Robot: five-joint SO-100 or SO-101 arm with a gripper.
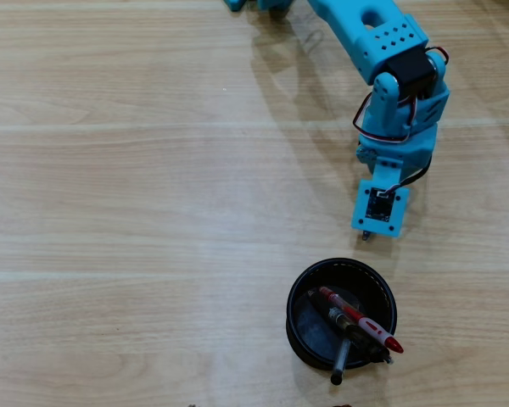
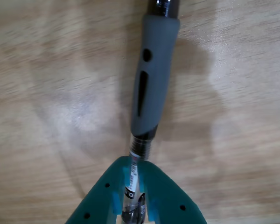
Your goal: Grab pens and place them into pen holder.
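Gripper [image 2: 133, 205] clamped around grey-gripped pen [image 2: 151, 79].

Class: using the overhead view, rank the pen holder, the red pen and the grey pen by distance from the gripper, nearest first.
Measured from the gripper:
1. Pen holder, its near rim just below the gripper.
2. Red pen, lying across the holder's middle and right rim.
3. Grey pen, poking out over the holder's lower rim.
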